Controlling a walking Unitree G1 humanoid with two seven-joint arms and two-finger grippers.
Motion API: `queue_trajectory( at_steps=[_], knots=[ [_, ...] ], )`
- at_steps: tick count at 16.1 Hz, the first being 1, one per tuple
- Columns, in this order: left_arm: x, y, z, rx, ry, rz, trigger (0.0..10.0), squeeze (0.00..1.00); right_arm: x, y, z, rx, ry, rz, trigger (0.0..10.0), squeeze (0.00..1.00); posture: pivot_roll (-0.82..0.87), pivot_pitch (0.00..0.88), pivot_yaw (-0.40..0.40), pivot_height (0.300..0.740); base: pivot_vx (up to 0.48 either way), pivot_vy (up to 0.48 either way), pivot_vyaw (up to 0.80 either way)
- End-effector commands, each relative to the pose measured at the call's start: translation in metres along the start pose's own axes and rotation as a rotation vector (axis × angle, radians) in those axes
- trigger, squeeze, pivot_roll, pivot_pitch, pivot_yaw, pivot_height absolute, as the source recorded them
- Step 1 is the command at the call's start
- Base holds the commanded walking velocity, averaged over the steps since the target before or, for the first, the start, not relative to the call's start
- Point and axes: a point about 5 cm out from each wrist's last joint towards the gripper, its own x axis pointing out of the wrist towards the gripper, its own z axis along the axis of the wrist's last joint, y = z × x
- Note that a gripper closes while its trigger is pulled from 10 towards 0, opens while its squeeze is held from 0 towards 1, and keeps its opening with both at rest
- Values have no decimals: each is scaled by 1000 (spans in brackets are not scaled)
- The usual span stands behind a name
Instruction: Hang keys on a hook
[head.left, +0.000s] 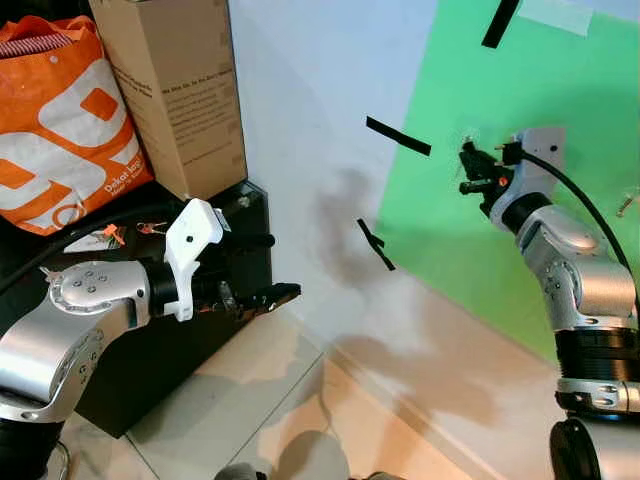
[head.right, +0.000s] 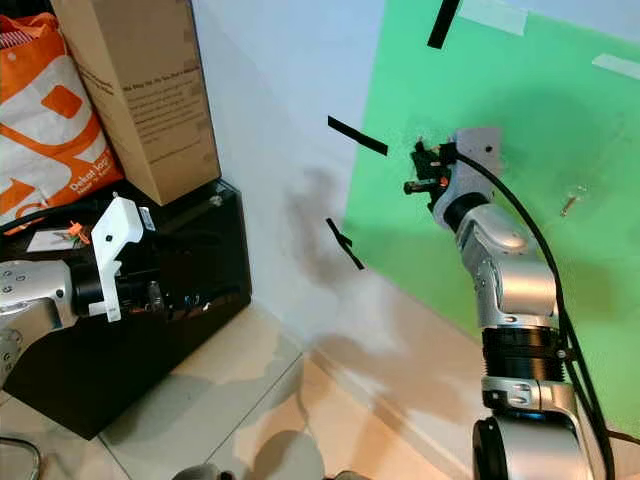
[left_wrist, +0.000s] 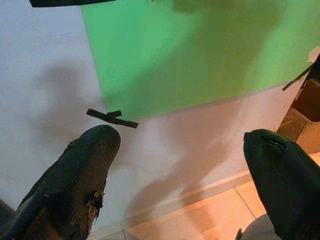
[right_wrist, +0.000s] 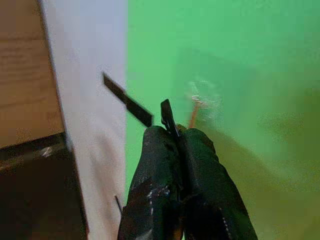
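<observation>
White wall (head.left: 300, 120) carries a large green sheet (head.left: 560, 110), fixed with strips of black tape (head.left: 398, 136). A black cabinet (head.left: 150, 350) stands against the wall on the robot's left; on it sit a brown cardboard box (head.left: 180, 80) and an orange printed bag (head.left: 60, 120). Floor is pale tile (head.left: 280, 400).

Right arm is raised, with the right gripper (right_wrist: 172, 131) close up against the green sheet. Its fingers are clenched together on a thin dark piece, apparently the key (right_wrist: 167, 117), whose tip sticks out past the fingertips. A small copper-coloured hook (right_wrist: 194, 111) projects from the sheet just beside that tip; contact between the two cannot be judged.

Left gripper (left_wrist: 185, 165) is held out level in front of the cabinet, fingers spread wide and holding nothing, aimed at the wall.
</observation>
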Motion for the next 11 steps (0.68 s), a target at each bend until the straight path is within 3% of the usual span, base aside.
queue_trajectory(
  at_steps=[1, 11],
  knots=[
    [1, -1, 4, 21, -3, -7, 10000, 0, -3, 1, -2, -44, 34, 44, 10000, 0, 20, 17, -58, 740, 0, 0, 0],
    [2, 0, 5, 22, -1, -9, 10000, 0, 1, 2, 15, 35, -49, 49, 10000, 0, 23, 27, -58, 740, 0, 0, 0]
  ],
)
